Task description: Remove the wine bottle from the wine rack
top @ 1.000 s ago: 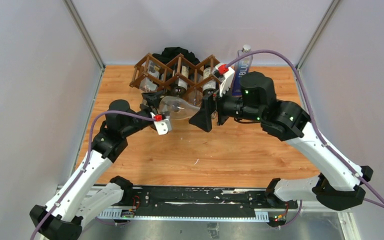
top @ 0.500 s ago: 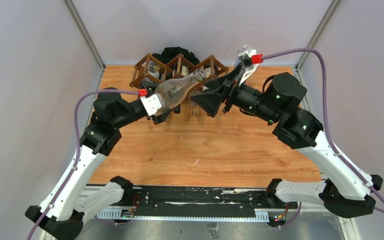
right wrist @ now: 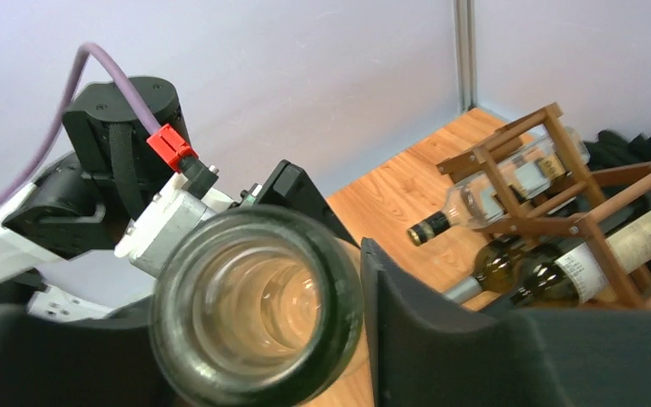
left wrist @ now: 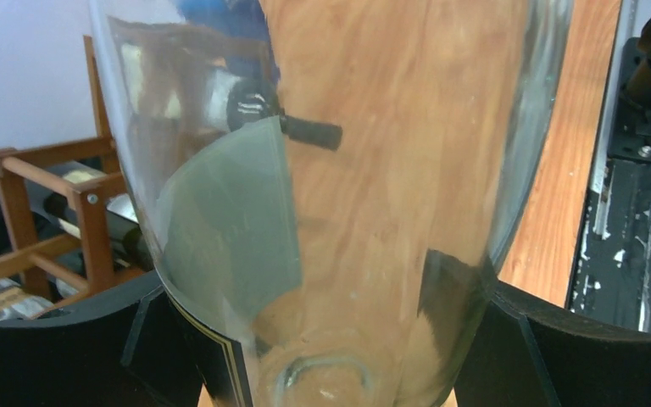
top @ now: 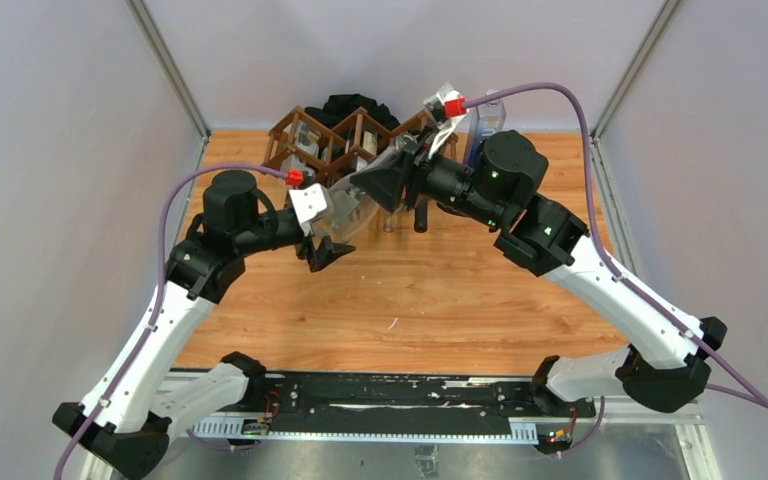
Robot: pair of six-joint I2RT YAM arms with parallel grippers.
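A clear empty wine bottle [top: 348, 205] hangs tilted above the table in front of the wine rack [top: 332, 135], a dark brown lattice with several bottles lying in its cells. My left gripper [top: 343, 226] is shut on the bottle's wide body. In the left wrist view the glass [left wrist: 347, 170] fills the frame between the black fingers [left wrist: 68, 348]. My right gripper [top: 401, 170] is shut round the bottle's neck. In the right wrist view the open mouth [right wrist: 256, 315] sits against the right finger [right wrist: 441, 339], and the rack [right wrist: 559, 191] lies behind.
A black cloth heap [top: 355, 105] lies behind the rack. A blue-labelled bottle [top: 487, 118] stands at the back right, close behind my right arm. Grey walls close in both sides and the back. A black rail [top: 390, 395] runs along the near edge.
The left arm has held the bottle in front of the rack and tilted its neck up to the right. The right gripper swung in and closed on the neck.
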